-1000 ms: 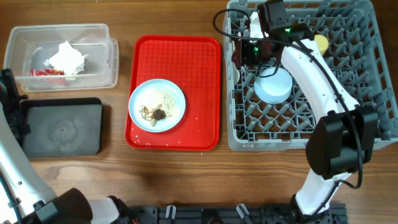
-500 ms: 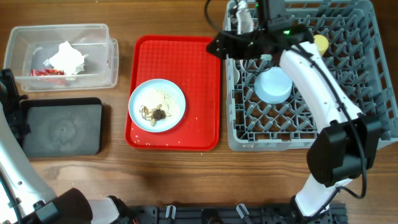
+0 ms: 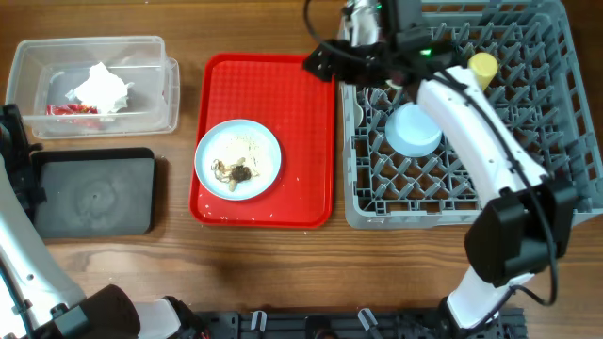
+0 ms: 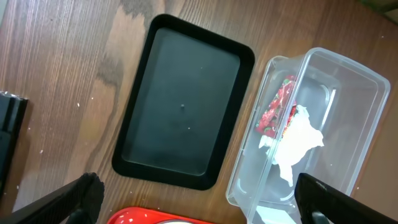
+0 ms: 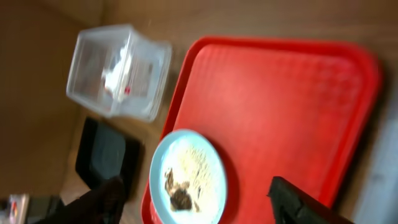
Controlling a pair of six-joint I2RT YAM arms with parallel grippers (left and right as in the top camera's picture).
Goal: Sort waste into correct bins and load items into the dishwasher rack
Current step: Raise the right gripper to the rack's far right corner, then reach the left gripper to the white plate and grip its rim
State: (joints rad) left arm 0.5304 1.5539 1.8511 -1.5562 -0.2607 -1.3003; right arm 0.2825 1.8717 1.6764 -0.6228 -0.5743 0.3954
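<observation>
A pale blue plate (image 3: pixel 237 158) with brown food scraps (image 3: pixel 236 172) and white crumbs sits on the flat red tray (image 3: pixel 301 122); it also shows in the right wrist view (image 5: pixel 186 177). The clear tub (image 3: pixel 151 94) holds the white napkin (image 3: pixel 100 87) and red wrapper (image 3: pixel 71 109), also in the left wrist view (image 4: pixel 297 134). The black tray (image 3: pixel 92 193) is bare. The grey rack (image 3: pixel 556 122) holds an upturned blue bowl (image 3: pixel 415 130) and the yellow cup (image 3: pixel 482 66). My right gripper (image 3: pixel 322 62) is open and empty over the red tray's far right corner. My left gripper (image 4: pixel 199 205) is open and empty.
The left arm (image 3: pixel 14 151) stands at the table's left edge beside the black tray (image 4: pixel 183 106). The right arm reaches across the rack's far left part. Bare wood lies along the front of the table.
My right gripper has moved left, out of the rack's far left corner to above the red tray's far right corner. The left arm has not moved.
</observation>
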